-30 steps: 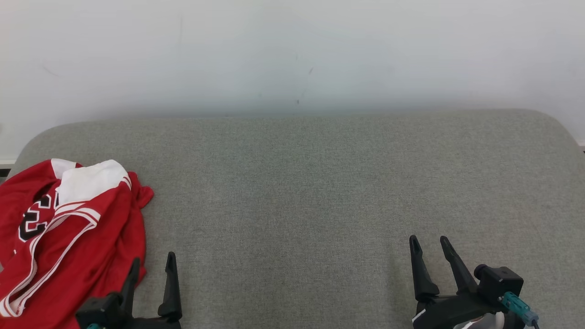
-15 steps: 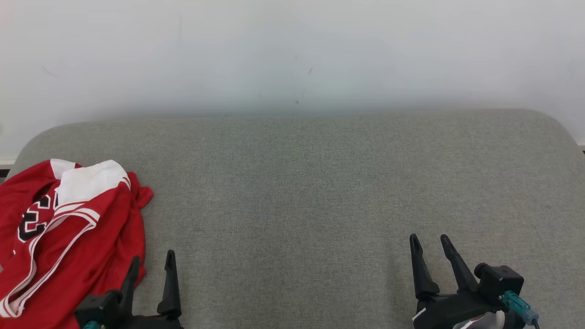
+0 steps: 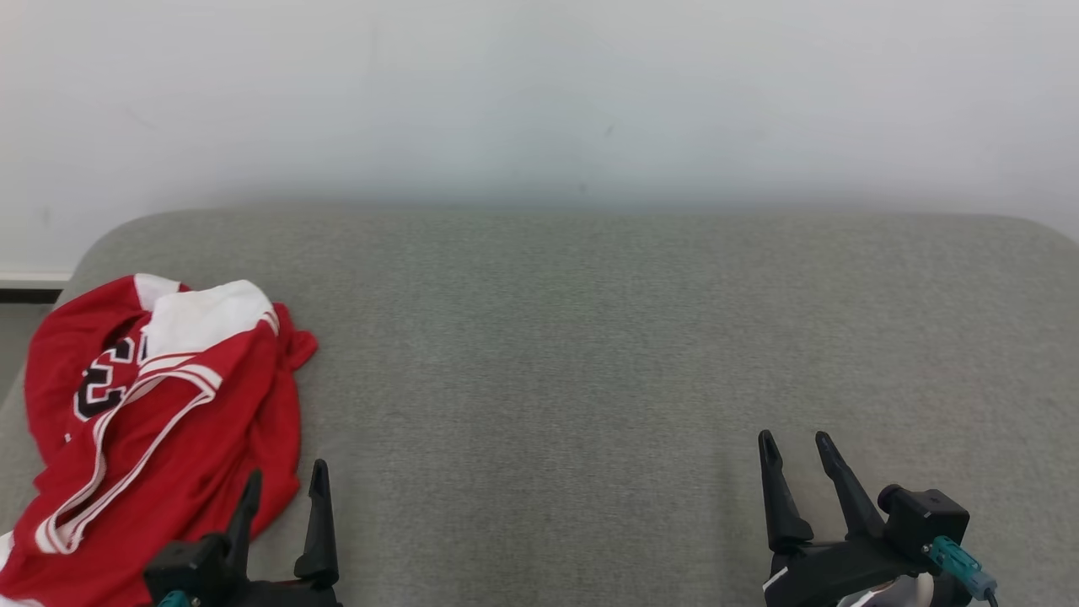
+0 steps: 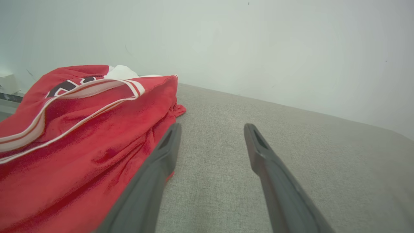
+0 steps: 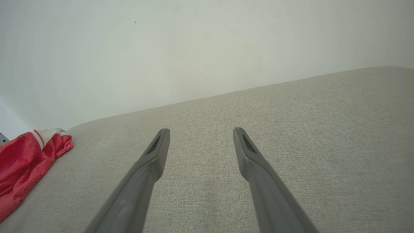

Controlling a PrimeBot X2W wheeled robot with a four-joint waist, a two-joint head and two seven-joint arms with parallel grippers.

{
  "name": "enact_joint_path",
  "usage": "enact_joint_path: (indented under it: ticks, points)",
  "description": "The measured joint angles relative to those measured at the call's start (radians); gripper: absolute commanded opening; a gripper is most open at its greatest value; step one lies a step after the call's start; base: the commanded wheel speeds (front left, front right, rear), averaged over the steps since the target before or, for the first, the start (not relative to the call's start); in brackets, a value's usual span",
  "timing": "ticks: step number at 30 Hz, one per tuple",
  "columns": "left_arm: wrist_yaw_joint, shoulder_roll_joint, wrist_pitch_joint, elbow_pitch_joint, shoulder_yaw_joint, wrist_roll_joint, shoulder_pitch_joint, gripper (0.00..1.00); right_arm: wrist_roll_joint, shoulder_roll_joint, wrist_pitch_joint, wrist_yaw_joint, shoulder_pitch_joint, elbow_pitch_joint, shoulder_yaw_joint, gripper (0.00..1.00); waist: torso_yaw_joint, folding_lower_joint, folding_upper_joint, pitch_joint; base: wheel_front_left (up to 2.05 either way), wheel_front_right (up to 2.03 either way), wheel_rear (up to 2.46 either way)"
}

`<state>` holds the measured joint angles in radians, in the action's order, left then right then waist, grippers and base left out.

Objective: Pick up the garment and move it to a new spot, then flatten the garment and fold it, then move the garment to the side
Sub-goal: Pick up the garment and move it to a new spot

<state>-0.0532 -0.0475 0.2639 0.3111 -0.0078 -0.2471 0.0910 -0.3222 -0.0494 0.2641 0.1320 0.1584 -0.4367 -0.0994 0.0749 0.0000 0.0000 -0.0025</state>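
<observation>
The garment (image 3: 160,413) is a red jersey with white trim and black numerals, lying crumpled at the left end of the grey cushioned surface (image 3: 590,337). In the left wrist view the garment (image 4: 81,129) rises in a heap just left of my fingers. My left gripper (image 3: 285,480) stands open at the garment's lower right edge, its left fingertip over the red cloth's hem, nothing between the fingers. My right gripper (image 3: 794,441) is open over bare fabric at the lower right, far from the garment. In the right wrist view the garment (image 5: 26,158) shows at the far left.
A pale wall (image 3: 539,93) runs behind the cushioned surface. The surface's rounded left corner (image 3: 101,244) lies just beyond the garment, with a dark skirting strip (image 3: 29,295) past it. Bare grey fabric stretches from the garment to the right edge.
The wall and surface in the head picture have shifted right, so the camera has turned left. The garment has shifted right too, while both grippers keep their places in the picture.
</observation>
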Motion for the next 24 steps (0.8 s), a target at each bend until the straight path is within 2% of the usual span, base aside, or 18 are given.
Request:
enact_joint_path:
  ticks: [7,24]
  points:
    - [-0.001,0.000,0.000,0.004,0.008,0.012,-0.002,1.00,-0.001,0.000,0.000,0.000,-0.005,0.003,0.000,1.00,0.079,0.0000,0.0000,-0.005,0.00,0.00,0.00]
    - [-0.008,-0.009,0.000,-0.001,0.053,0.044,-0.040,1.00,-0.022,0.000,0.000,0.000,-0.026,-0.001,-0.027,1.00,0.323,-0.0001,0.0000,-0.028,0.00,0.00,0.00]
